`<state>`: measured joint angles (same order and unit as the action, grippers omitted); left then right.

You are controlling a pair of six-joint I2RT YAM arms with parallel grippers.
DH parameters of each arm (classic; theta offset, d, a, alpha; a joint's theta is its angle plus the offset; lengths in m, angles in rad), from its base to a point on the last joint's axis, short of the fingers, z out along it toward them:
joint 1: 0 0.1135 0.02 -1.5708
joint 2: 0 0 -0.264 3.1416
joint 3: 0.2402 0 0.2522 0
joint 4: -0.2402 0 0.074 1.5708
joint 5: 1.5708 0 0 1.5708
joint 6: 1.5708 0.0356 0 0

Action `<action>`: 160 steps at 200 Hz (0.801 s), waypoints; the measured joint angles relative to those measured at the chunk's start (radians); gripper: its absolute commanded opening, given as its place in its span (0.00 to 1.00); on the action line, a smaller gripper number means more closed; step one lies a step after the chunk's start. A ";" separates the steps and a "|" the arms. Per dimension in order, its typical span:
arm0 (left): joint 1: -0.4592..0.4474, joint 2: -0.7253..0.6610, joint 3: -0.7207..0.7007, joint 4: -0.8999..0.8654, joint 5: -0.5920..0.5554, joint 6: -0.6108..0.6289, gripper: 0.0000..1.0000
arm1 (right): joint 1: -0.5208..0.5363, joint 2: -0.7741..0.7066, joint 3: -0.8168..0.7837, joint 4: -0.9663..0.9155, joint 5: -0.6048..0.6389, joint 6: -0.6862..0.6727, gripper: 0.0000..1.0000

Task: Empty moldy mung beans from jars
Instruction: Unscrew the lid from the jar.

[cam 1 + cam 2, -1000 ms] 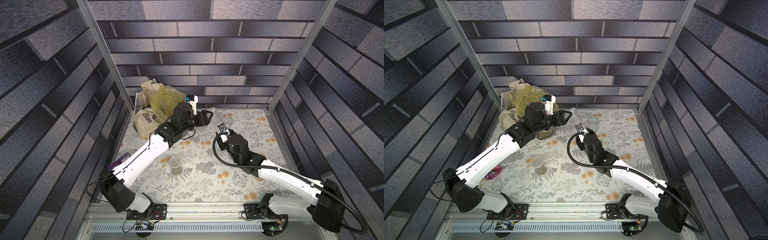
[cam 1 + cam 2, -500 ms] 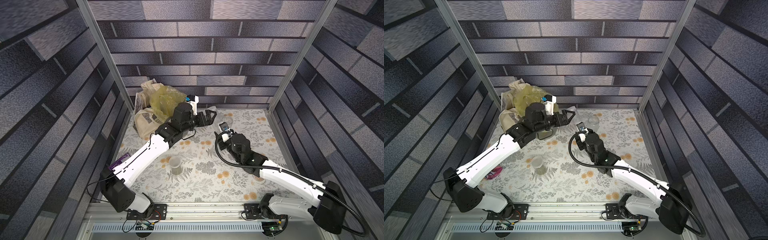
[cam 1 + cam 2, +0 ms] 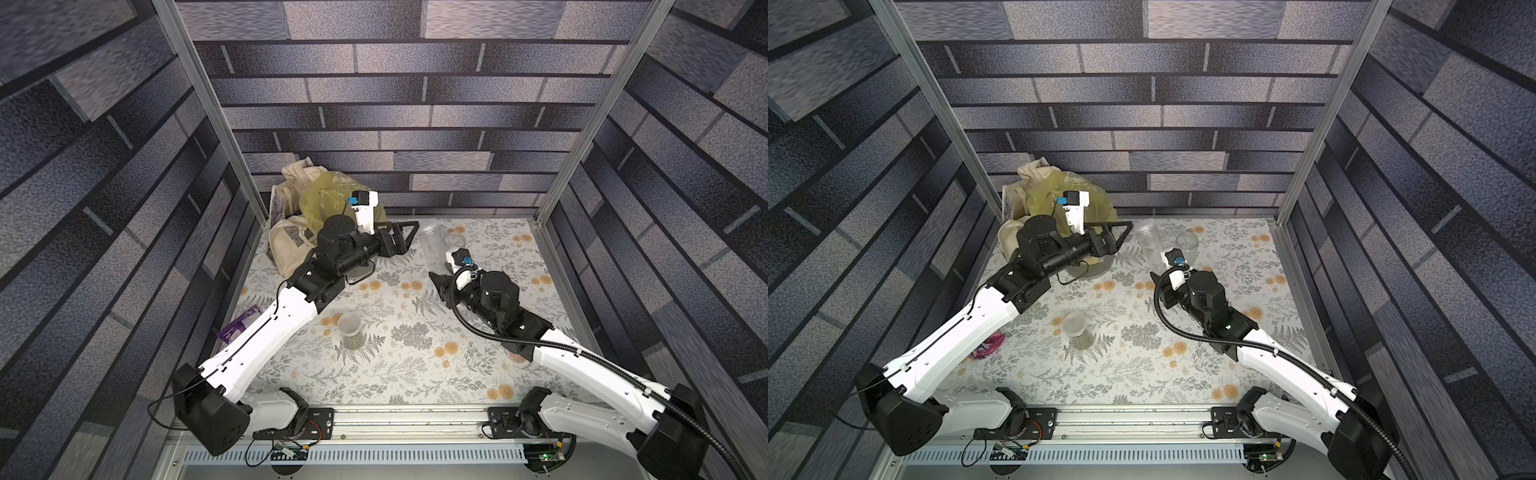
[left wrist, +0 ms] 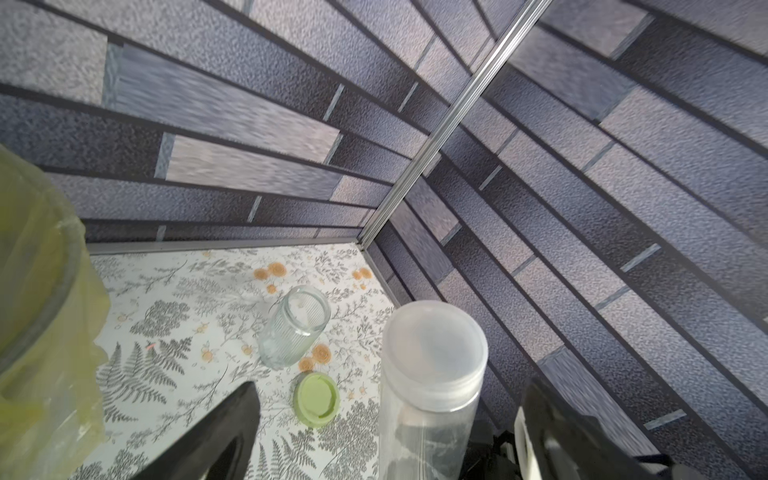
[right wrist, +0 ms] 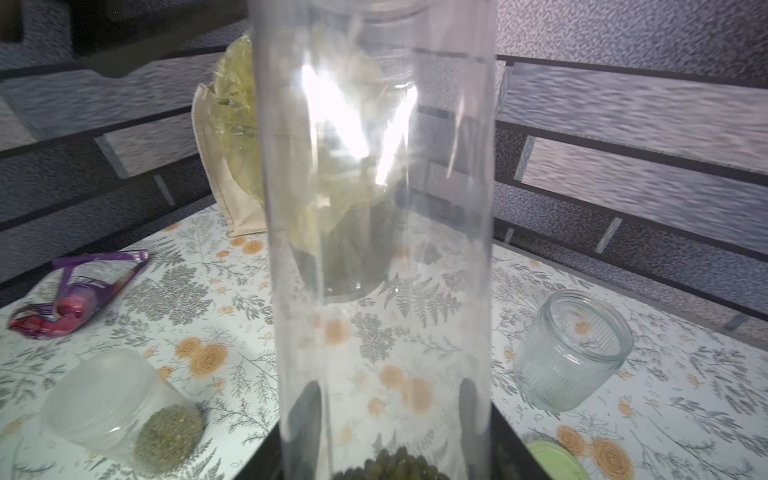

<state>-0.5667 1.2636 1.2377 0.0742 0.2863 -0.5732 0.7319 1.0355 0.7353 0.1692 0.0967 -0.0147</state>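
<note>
- Table, white cloth with grey fern and orange flower print, carries everything below.
- Grey round bin lined with a yellow plastic bag stands at the far left corner, touching a beige fabric tote bag.
- Left gripper: jaws spread wide, holding nothing. The wrist view shows 1 finger on each side of the tall jar's frosted white lid, with a gap on both sides.
- Right gripper: closed on the lower part of the tall narrow clear jar, lid end up. Cannot tell whether its base touches the cloth.
- Wide ribbed clear glass jar: upright, open, empty, just beside the tall narrow clear jar on the far side.
- Short clear jar with a frosted white lid: upright near the table's middle, closed, well apart from both grippers.
- Purple crumpled foil packet: at the left edge.
- Pale green round lid: flat on the cloth near the wide jar, not touching it.
- Olive-green mung beans: 2 lots, 1 low in the tall jar, 1 in the short jar.
</note>
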 measured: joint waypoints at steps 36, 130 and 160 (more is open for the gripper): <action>0.024 -0.022 -0.065 0.122 0.101 -0.003 0.93 | -0.013 -0.016 -0.040 0.050 -0.195 0.035 0.34; 0.016 -0.016 -0.100 0.237 0.245 0.013 0.89 | -0.024 -0.028 -0.058 0.134 -0.399 0.097 0.34; 0.012 -0.016 -0.101 0.237 0.258 0.017 0.86 | -0.027 -0.029 -0.059 0.142 -0.413 0.105 0.34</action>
<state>-0.5549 1.2480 1.1362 0.3107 0.5442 -0.5560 0.7044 1.0065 0.6765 0.3111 -0.3161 0.0902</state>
